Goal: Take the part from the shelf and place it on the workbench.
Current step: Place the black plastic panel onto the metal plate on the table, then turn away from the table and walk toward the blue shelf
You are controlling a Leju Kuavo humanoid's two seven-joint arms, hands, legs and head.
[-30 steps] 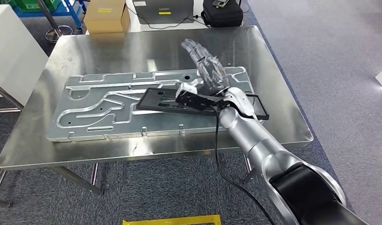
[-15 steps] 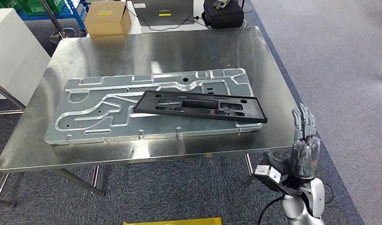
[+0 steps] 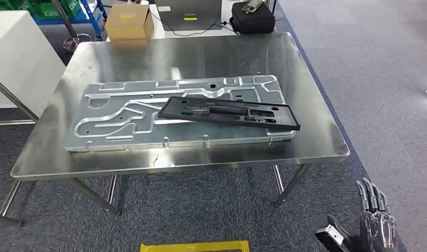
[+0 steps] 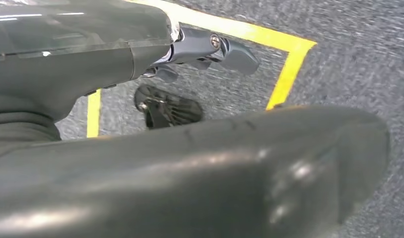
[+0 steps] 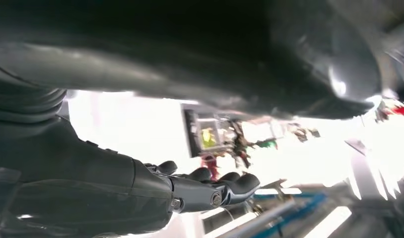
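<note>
The part, a flat black plastic frame, lies on a large machined aluminium plate on the steel workbench, with nothing touching it. My right hand hangs low beside the bench's near right corner, well clear of the part, its fingers straight and apart and holding nothing. The right wrist view shows its dark fingers stretched out against a bright background. My left hand hangs over the grey carpet with its fingers extended and nothing in them.
A cardboard box, a laptop and a black case stand behind the bench. A white cabinet is at the left. Yellow tape marks the floor in front of the bench.
My right hand has let go of the black part on the plate and swung back and down to my right side. The view has shifted slightly.
</note>
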